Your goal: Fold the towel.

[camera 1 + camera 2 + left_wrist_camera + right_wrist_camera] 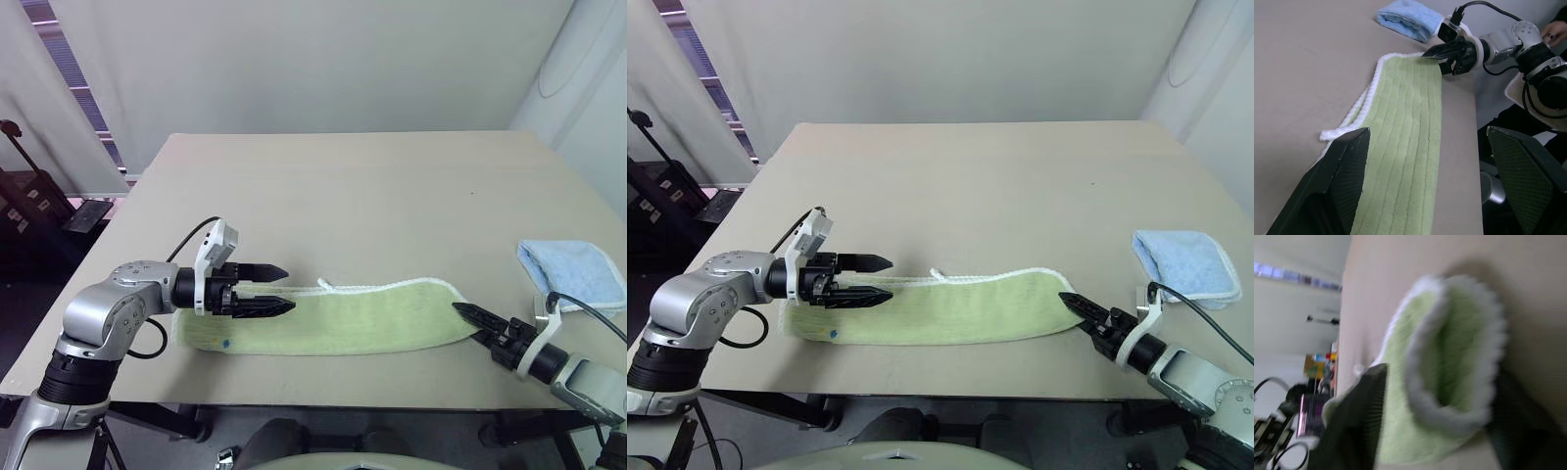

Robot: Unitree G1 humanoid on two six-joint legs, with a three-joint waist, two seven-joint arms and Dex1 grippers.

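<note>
The light green towel [343, 318] lies as a long narrow strip along the near edge of the table [372, 186], white piping on its far side, a small white loop [323, 285] midway and a small motif [226, 343] near its left end. My left gripper [290, 289] hovers open just above the towel's left end, pointing right along the strip. My right gripper [457, 308] is at the towel's right end. In the right wrist view the piped end of the towel [1449, 357] sits between its fingers, which are closing on it.
A folded light blue cloth [578, 272] lies on the table to the right of the towel's end, near the right edge. The towel lies close to the front edge. A person's hand [1555, 32] shows beyond my right arm. Dark equipment stands off the table's left side.
</note>
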